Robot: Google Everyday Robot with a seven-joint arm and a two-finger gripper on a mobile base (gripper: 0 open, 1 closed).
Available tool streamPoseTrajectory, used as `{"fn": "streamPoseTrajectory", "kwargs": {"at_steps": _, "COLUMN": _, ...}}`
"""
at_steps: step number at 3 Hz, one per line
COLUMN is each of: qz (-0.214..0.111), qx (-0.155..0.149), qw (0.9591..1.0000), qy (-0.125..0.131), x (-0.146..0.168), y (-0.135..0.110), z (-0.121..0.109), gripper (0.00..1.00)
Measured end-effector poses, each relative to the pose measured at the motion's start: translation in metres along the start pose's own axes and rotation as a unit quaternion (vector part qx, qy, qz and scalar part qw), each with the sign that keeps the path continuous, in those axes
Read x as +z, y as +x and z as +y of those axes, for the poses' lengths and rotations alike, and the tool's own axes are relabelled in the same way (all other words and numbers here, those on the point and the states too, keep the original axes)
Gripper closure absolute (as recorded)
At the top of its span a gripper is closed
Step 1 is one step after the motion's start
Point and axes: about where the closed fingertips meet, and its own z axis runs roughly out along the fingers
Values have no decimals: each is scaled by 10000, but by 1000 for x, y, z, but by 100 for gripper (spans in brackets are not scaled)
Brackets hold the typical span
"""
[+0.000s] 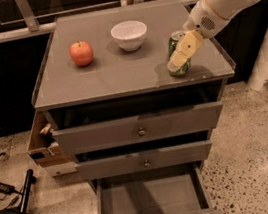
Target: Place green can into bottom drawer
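The green can (184, 68) stands upright on the cabinet top (118, 71) near its right front corner. My gripper (178, 60) reaches in from the upper right and is at the can. It is open, with one yellow finger (184, 49) lying across the can's front; the other finger is hidden behind the can. The can still rests on the top. The bottom drawer (151, 197) is pulled out below, with a bare grey floor.
A red apple (81, 53) and a white bowl (129, 34) sit on the cabinet top. The two upper drawers (140, 128) are shut or nearly so. A cardboard box (42, 143) stands left of the cabinet, with cables (5, 190) on the floor.
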Motion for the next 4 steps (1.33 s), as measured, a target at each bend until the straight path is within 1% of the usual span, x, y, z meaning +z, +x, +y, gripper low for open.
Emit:
{"fn": "streamPoseTrajectory", "kwargs": {"at_steps": 1, "qz": -237, "qx": -133, "qw": 9996, "qy": 1, "x": 18, "y": -9, "z": 1, "gripper": 0}}
{"fn": "streamPoseTrajectory", "kwargs": {"at_steps": 2, "qz": -361, "qx": -259, "qw": 9990, "qy": 96, "x": 28, "y": -14, "z": -2, "gripper": 17}}
{"fn": "streamPoseTrajectory", "kwargs": {"at_steps": 4, "qz": -361, "qx": -259, "qw": 9990, "qy": 96, "x": 26, "y": -16, "z": -2, "gripper": 63}}
